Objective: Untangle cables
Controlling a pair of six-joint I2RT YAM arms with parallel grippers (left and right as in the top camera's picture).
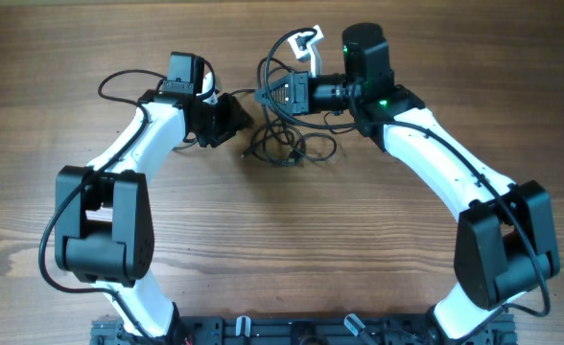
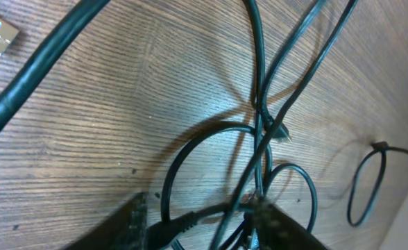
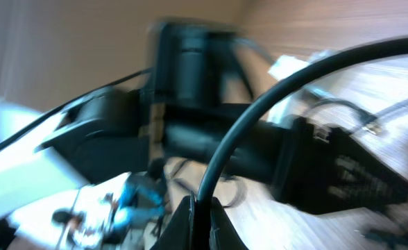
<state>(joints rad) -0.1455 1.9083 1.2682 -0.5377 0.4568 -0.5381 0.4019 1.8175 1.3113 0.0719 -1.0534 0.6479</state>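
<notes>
wooden table carries thin black tangled cables.

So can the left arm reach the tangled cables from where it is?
Probably yes: the left gripper sits open right beside the cables, nothing between; the right gripper pinches one of them farther back.

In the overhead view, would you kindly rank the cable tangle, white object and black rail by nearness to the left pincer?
1. cable tangle, just right of the left pincer
2. white object, beyond the tangle
3. black rail, at the picture's bottom edge
</notes>
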